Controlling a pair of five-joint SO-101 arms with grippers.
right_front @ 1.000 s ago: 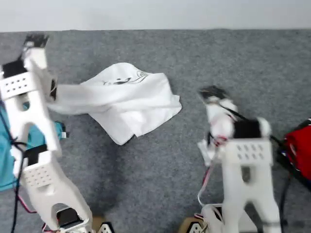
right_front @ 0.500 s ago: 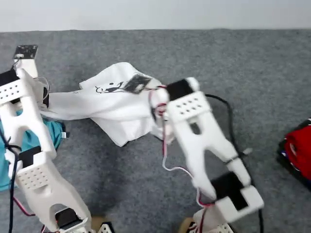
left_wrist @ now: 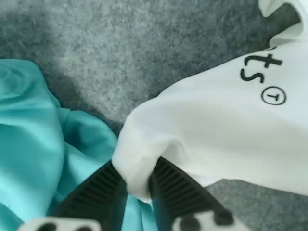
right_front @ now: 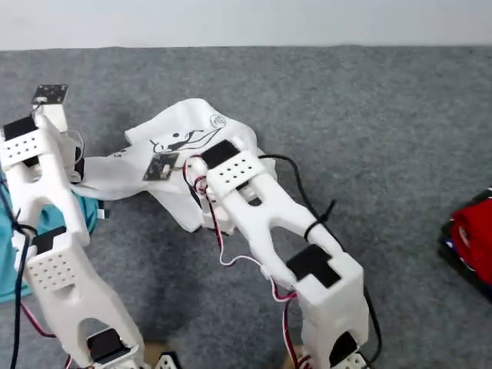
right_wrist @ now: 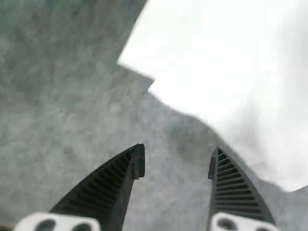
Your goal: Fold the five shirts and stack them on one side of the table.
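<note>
So the white shirt (right_front: 192,142) is sitting crumpled in the left half of the grey worktop (right_front: 369,115), closer to the far edge than the near one. It's got a black line drawing on the part facing up, and one sleeve is stretched out toward the left edge.

That sleeve is in the left gripper (left_wrist: 137,179). From the left wrist view you can see its ribbed black fingers (left_wrist: 183,192) clamped on a bunched fold of the white cloth, with some black lettering and a small circled mark further along the fabric. Right beside that grip there's a teal shirt (left_wrist: 38,144), which lies rumpled at the left edge of the worktop, partly under the left arm (right_front: 46,192).

The right arm (right_front: 254,200) is stretched diagonally from the near edge over the middle of the white shirt. The right gripper (right_wrist: 175,163) has its fingers (right_wrist: 120,178) wide apart with nothing between them. It hangs over bare grey felt, with the shirt's edge and a corner just beyond the tips.

There's also a red shirt (right_front: 470,234) bunched up at the right edge, well apart from everything else.
</note>
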